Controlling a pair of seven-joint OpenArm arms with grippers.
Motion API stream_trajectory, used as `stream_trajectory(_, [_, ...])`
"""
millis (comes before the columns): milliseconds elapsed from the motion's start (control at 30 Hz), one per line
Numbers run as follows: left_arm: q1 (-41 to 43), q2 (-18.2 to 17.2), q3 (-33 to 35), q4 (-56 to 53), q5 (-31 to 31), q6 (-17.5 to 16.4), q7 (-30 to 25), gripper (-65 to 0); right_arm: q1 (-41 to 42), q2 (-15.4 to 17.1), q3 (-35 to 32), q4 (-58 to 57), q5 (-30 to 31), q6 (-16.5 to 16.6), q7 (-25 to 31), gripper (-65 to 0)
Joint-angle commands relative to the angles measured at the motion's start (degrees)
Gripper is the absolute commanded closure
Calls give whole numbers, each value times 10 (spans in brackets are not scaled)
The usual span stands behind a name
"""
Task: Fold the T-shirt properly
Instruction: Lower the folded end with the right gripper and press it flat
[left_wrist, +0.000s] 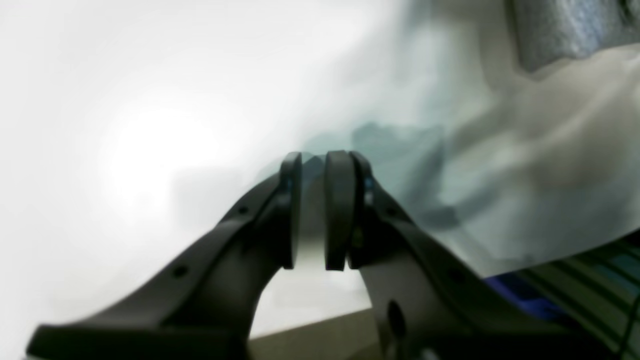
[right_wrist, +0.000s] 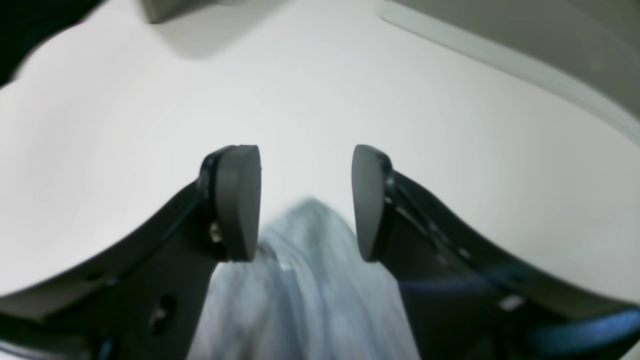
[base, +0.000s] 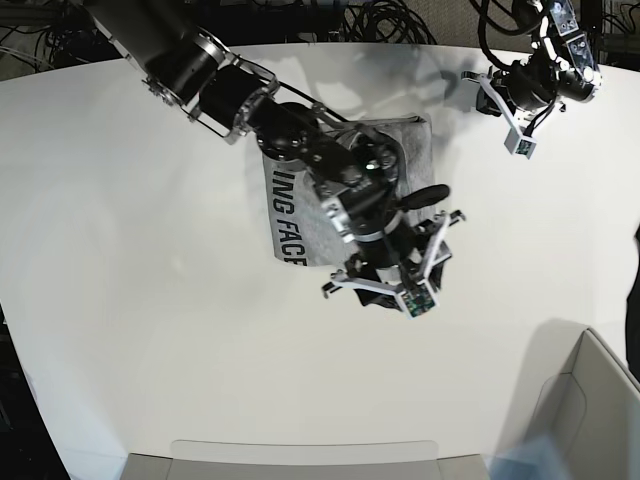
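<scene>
The heather-grey T-shirt (base: 300, 215) lies folded into a rough rectangle at the table's middle, with black lettering showing along its left side. My right gripper (base: 390, 270) hangs over the shirt's lower right corner. In the right wrist view the right gripper (right_wrist: 306, 200) is open, its pads (right_wrist: 240, 200) wide apart, and a pale grey tip of the T-shirt (right_wrist: 305, 280) lies below the gap without touching them. My left gripper (base: 500, 115) is off the shirt at the far right. The blurred left wrist view shows the left gripper (left_wrist: 313, 170) with a narrow empty gap.
The white table (base: 120, 300) stretches wide to the left and front. A grey bin (base: 600, 400) stands at the front right corner and a flat grey tray edge (base: 300, 460) lies along the front. Black cables (base: 385, 20) hang behind the table.
</scene>
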Motion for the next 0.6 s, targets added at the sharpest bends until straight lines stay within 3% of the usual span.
stream_trajectory(0, [0,-5,1,23,-9,-1,-17,-85,-12,-5,13,39,5,30,-3,-292])
stream_trajectory(100, [-3,-2,2,31,-12,-1,-19,-85,-66,10,45,105,5,95,-43,-292])
stream_trajectory(167, [-4,8,2,31,-9,-1,-19,-85,-102,20,55,130,2,117,-59,-292])
stream_trajectory(433, [-3,10,13,31,-9,-1,-23,-85,-145,28,51,76,0,115,-63,-292])
stream_trajectory(567, [-1,11,13,31,-9,-1,-23,-85,-139,27,48,31,-1,67,-63,-292])
